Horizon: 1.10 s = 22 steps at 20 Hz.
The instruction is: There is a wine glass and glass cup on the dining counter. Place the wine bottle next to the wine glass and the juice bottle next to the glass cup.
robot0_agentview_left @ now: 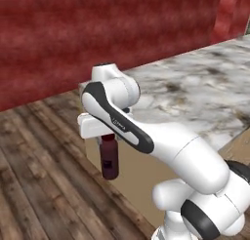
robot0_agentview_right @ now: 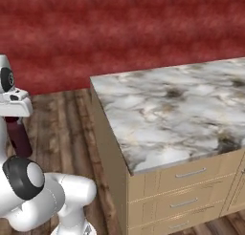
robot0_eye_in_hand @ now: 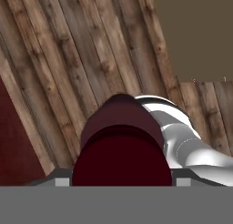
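The dining counter [robot0_agentview_left: 195, 95], a marble-topped island with a beige base, is shown across the right half of the left base view and across the centre and right of the right base view [robot0_agentview_right: 167, 114]; drawers are seen on its lower right face in the latter. The wooden floor [robot0_agentview_left: 39, 175] is shown at lower left, below a red wall [robot0_agentview_left: 97, 29] across the top. The gripper [robot0_agentview_left: 108, 135] is seen left of centre in the left base view, beside the counter's far left corner, clamped on the juice bottle [robot0_agentview_left: 110, 158]. The bottle is held by its top and hangs directly beneath the hand, clear of the floor. Its long axis is held upright, cap uppermost. In the hand view the maroon bottle [robot0_eye_in_hand: 122, 145] is seen end-on at bottom centre, against the floorboards.
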Available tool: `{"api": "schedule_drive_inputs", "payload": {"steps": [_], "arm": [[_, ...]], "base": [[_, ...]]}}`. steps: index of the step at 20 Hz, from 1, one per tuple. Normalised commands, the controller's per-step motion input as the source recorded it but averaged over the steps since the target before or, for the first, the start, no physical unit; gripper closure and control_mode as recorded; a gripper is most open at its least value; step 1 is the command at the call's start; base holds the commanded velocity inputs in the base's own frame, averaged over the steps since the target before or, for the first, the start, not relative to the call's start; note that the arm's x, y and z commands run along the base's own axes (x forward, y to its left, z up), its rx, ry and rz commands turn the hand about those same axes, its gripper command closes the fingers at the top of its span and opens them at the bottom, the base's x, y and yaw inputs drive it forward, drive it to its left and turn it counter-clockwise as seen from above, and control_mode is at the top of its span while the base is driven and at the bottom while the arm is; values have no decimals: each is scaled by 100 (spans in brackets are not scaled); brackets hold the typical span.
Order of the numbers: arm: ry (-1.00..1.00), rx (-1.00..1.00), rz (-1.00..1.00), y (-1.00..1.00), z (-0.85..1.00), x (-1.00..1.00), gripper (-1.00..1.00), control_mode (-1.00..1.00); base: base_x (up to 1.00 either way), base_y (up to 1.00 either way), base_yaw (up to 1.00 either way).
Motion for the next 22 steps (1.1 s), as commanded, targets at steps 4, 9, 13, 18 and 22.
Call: {"api": "schedule_drive_inputs", "payload": {"steps": [4,9,13,18,22], "arm": [[0,0,0,0,0,0,100,100],[0,0,0,0,0,0,100,100],[0,0,0,0,0,0,100,100],[0,0,0,0,0,0,100,100],[0,0,0,0,0,0,100,100]], "base": [[26,83,-9],[49,77,-6],[64,68,-5],[68,65,-5],[73,59,-7]]}}
